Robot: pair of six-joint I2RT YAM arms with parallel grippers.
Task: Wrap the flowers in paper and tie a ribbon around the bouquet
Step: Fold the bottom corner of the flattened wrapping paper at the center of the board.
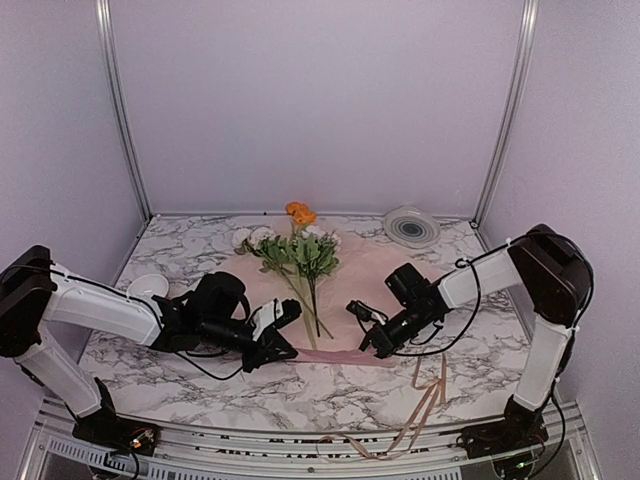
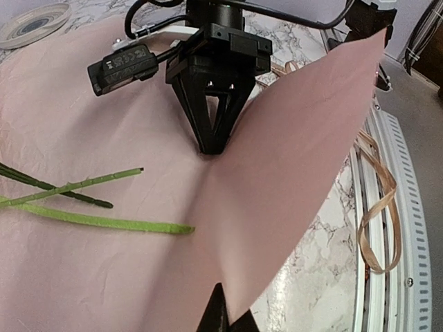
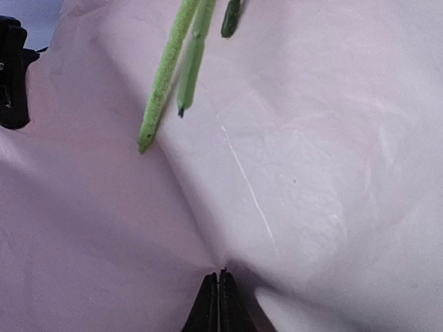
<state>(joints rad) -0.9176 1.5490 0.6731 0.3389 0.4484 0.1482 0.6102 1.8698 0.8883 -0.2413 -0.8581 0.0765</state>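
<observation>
Here the desk (image 1: 200, 385) carries one sheet of pink paper (image 1: 368, 272), spread mostly flat so the flowers can be rolled up in it; everything else is placed from that sheet. Two pincers work near its front edge. The left pincer (image 2: 221, 311) sits at the paper's near edge, just left of the stem ends. Its jaws are fully closed on the border, and a broad flap stands up from its tips, lifted, I judge, to fold over the stems. The right pincer (image 2: 211, 146) is further right on the sheet, tips pressed together with a pinch of paper creased between them, probably to gather that side for the wrap.

The flowers (image 1: 300, 250) lie along the middle of the paper, heads toward its far edge and stems toward the near one, so a cone would close round the stems. There is one orange bloom, a few pale ones I cannot count exactly, and three cut stem ends in the wrist views. One tan ribbon (image 1: 430, 400) lies in loops off the paper's near right corner, spilling over the desk's front, untouched and ready for the tie. One round white-grey disc (image 1: 410, 226) rests beyond the paper's far right corner.
</observation>
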